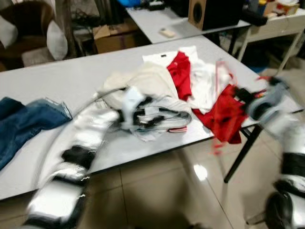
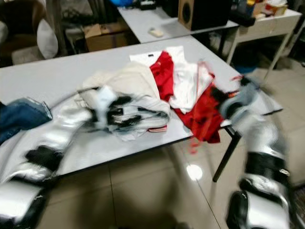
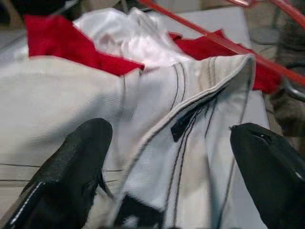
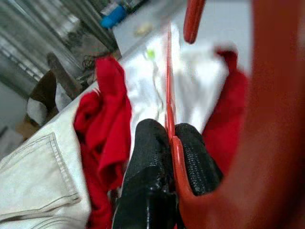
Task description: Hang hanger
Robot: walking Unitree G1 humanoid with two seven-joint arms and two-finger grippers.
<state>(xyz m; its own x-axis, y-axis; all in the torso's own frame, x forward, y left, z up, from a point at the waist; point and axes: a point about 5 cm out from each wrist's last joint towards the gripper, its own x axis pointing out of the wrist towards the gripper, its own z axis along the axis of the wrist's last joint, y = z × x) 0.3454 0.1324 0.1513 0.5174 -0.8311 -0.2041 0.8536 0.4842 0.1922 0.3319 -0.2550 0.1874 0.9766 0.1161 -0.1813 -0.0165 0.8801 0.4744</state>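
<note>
A thin red hanger (image 4: pixel 168 81) runs between the fingers of my right gripper (image 4: pixel 170 133), which is shut on it. In the blurred head views that gripper (image 1: pixel 242 95) is at the table's right end, and a red garment (image 1: pixel 224 114) lies on the table beside the hanger. My left gripper (image 3: pixel 167 138) stands open just above a white garment with dark stripes (image 3: pixel 190 157), one black finger (image 3: pixel 88 143) on each side. That striped garment (image 1: pixel 162 117) lies near the front edge of the white table (image 1: pixel 62 81).
On the table lie cream trousers (image 1: pixel 147 78), a red and white shirt heap (image 1: pixel 190 76) and blue jeans (image 1: pixel 24 124) at the far left. Behind stand a second table (image 1: pixel 157 21) with a speaker (image 1: pixel 209 12), a cardboard box (image 1: pixel 112 38) and a chair (image 1: pixel 24 24). Tiled floor lies in front.
</note>
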